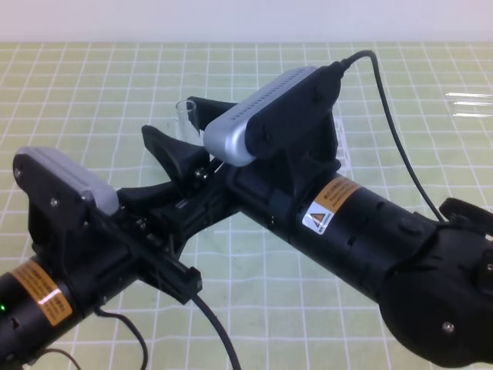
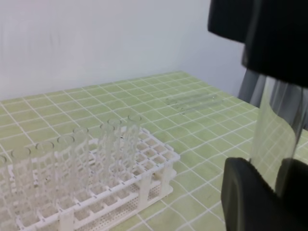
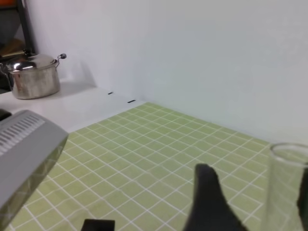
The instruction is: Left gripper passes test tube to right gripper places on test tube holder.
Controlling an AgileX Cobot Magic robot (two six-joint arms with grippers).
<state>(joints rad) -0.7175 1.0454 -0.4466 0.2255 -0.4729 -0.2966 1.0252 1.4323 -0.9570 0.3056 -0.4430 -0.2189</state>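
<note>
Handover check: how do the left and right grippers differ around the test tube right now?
The left gripper is shut on the test tube, away from its mouth. The right gripper is open, with a finger on either side of the rimmed mouth. In the high view the left reaches in from lower left and the right from the right. Both are black two-fingered claws.

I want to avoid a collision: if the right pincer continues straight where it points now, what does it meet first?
Probably the test tube, upright directly between its fingers; depth is unclear.
</note>
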